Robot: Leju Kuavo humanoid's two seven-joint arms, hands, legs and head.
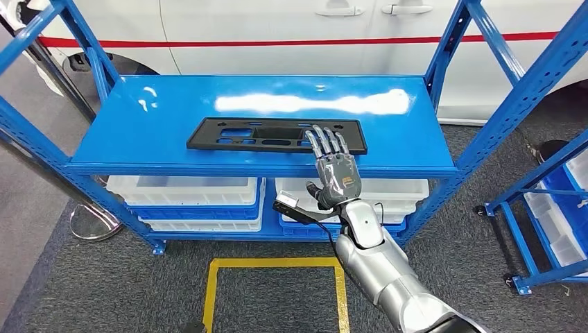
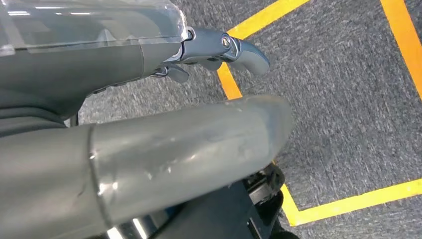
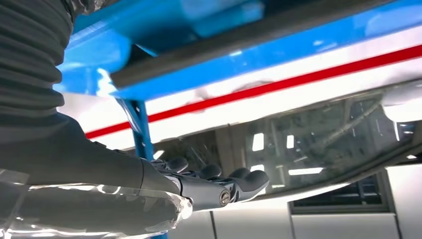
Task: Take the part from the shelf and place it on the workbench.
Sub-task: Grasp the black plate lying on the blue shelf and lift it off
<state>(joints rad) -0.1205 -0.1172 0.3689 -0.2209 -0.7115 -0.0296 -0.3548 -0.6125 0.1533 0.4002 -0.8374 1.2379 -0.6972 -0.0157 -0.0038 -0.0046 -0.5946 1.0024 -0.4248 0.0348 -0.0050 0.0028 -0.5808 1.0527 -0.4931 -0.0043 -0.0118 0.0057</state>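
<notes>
Blue shelf [image 1: 139, 132] carried the black part [image 1: 236, 135], flat on its top board, not yet lifted. Right hand [image 1: 335, 170], fingers spread and empty, reached over the part's right end. Grasp, carry and placement remained.

A car workshop or assembly floor: blue steel shelving [image 1: 263, 121] stands on grey carpet marked with yellow tape [image 1: 276, 263], directly in front of a white car [image 1: 291, 28] with a red side stripe. White plastic bins [image 1: 184, 198] (stacked in blue trays) fill the lower shelf; another blue rack [image 1: 548, 208] stands alongside.
</notes>
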